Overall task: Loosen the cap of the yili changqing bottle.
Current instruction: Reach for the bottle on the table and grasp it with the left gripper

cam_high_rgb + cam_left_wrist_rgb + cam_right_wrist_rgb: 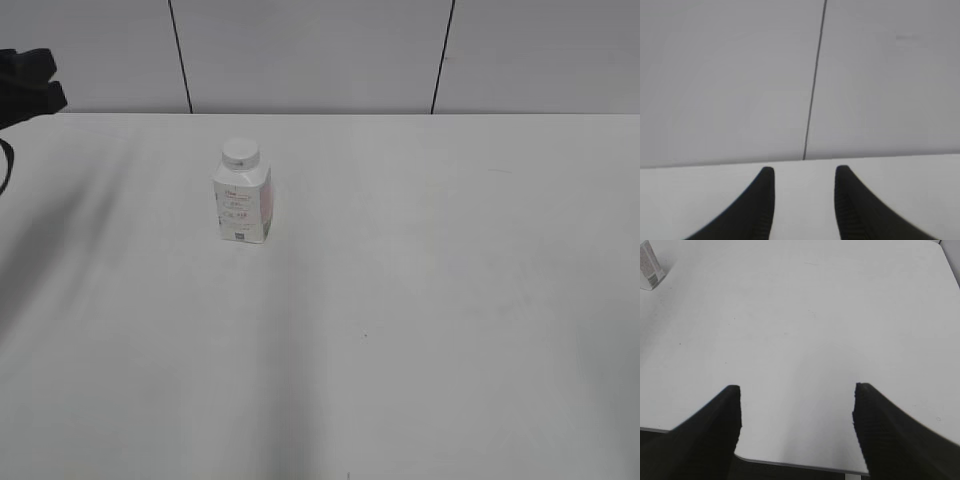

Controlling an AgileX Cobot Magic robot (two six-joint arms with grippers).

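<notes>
The yili changqing bottle stands upright on the white table, left of the middle, with its white cap on the neck. Its lower corner also shows at the top left of the right wrist view. My left gripper is open and empty, facing the back wall over the table's far edge. A dark part of the left arm shows at the far left of the exterior view. My right gripper is open and empty above the table's near edge, far from the bottle.
The white table fills the exterior view. A grey panelled wall with dark seams stands behind it. The table's near edge shows below my right gripper.
</notes>
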